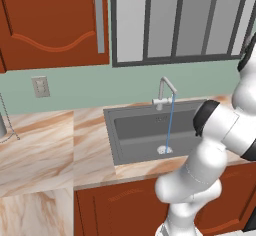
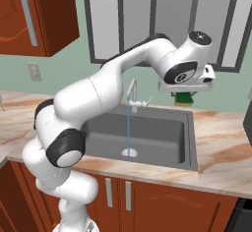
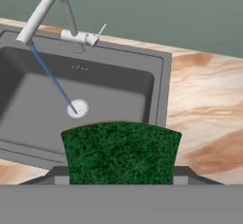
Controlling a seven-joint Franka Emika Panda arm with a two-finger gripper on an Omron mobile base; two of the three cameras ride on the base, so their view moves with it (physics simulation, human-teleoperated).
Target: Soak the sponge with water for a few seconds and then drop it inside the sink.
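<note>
1. The gripper [image 2: 185, 94] pinches the sponge [image 3: 121, 153], held high above the sink's [image 2: 192, 135] far right rim, well apart from the water [image 2: 129, 128] at 9 o'clock.
2. Soaking is not yet done; the next move calls for carrying the sponge left into the stream.
3. Marble counter [image 1: 40, 145], green wall, red-brown cabinets [image 1: 55, 25], window [image 1: 175, 20].

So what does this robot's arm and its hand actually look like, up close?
The arm is a chain of thick, rounded, glossy white segments, joined by dark rings and black round caps at the joints. It ends in a hand with a boxy white body carrying a dark round disc on its side. No loose cables or lettering can be made out.
</note>
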